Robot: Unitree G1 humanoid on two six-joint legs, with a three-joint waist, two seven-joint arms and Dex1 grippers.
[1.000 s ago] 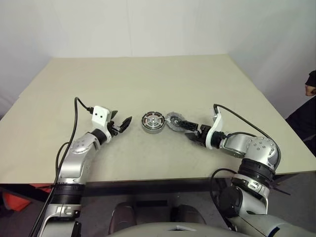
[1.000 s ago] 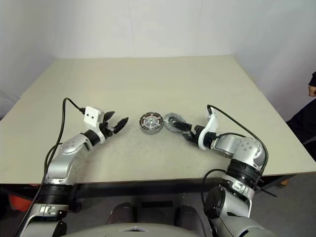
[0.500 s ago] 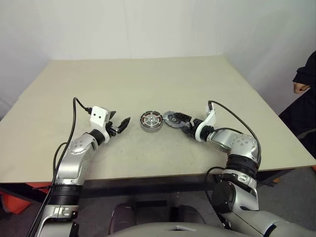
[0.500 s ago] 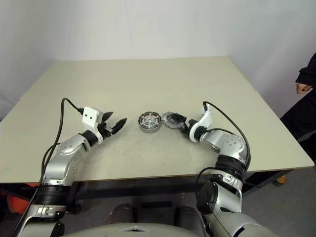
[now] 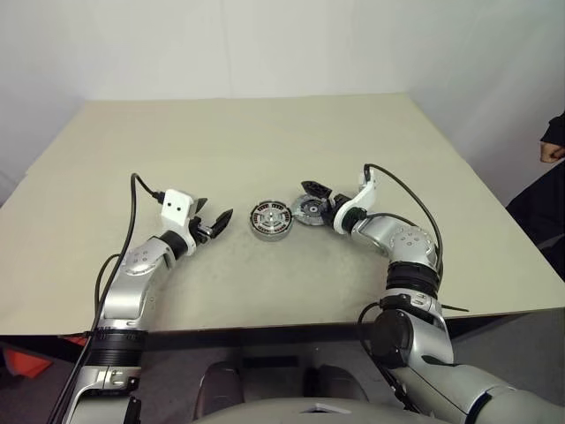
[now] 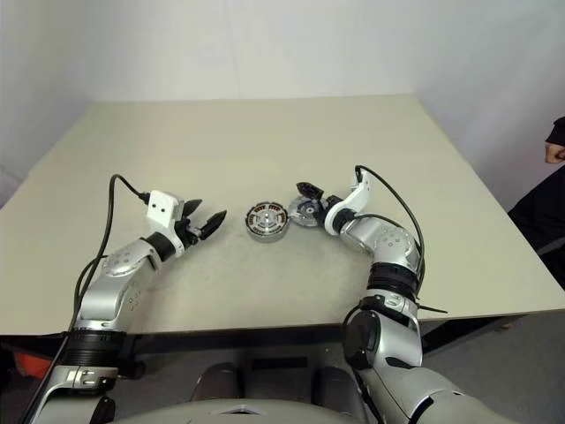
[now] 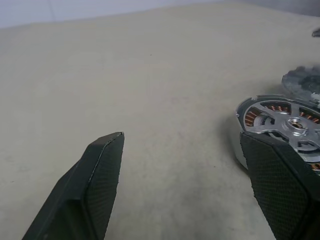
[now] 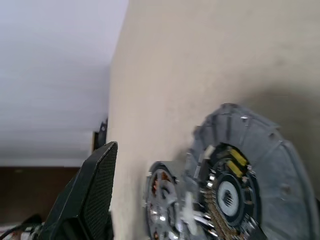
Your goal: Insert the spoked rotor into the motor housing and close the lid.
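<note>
The motor housing [image 5: 271,220] lies near the table's middle, copper windings showing through the shiny spoked rotor [image 7: 295,122] that sits in it. Just right of it lies the lid [image 5: 309,210], grey with a notched rim, its dark centre facing my right wrist camera [image 8: 227,197]. My right gripper [image 5: 316,201] is open at the lid, with one finger [image 5: 315,188] on the lid's far side; I cannot tell whether it touches. My left gripper [image 5: 214,212] hovers open left of the housing, with nothing between its fingers [image 7: 95,190].
The beige table [image 5: 247,141] stretches wide behind the parts. A person's hand and dark sleeve [image 5: 554,150] show at the right edge, beyond the table's right side.
My right gripper has moved forward and left and turned at the wrist, so its fingers now stand at the lid. The left gripper, housing and rotor have stayed put.
</note>
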